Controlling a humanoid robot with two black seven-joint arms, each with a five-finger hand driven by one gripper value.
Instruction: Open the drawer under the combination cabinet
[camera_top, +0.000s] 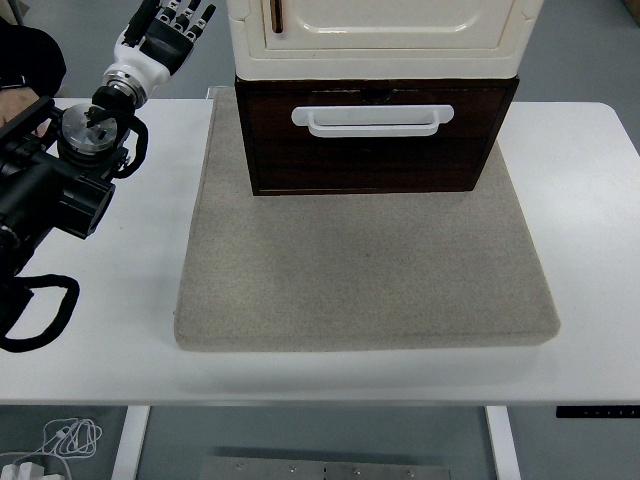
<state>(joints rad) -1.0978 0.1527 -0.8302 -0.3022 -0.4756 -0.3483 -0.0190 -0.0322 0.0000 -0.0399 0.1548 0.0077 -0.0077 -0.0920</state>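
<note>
1. Drawer (375, 135): dark brown wood box w/ visible grain, sitting under the cream cabinet (375, 35). Its front faces the bench's near edge; long axis runs left-right. It looks fully pushed in, front flush w/ the cabinet base.
2. Handle (372, 121): white, glossy, prob. plastic; a flat rounded loop, long axis horizontal, centred high on the drawer front.
3. Cabinet: cream, smooth, rounded corners, raised panel door w/ a thin brown vertical strip (276, 14) near its left edge. Only the lower part is in frame.
4. Mat (365, 270): grey, felt-like, roughly square w/ soft edges, lying on the white bench (600, 240); drawer and cabinet stand on its far half.
5. Left hand (165, 35): white palm shell, black segmented fingers (185, 15) pointing up and away, spread apart, holding nothing. The drawer is right of the fingers and a bit nearer the bench edge, well apart; the handle is further right still.
6. Fingertips are cut by the frame top, so the tips' exact pose is unclear.
7. Left arm (50, 190): black, w/ a metal wrist joint, cable loops hanging off.
</note>
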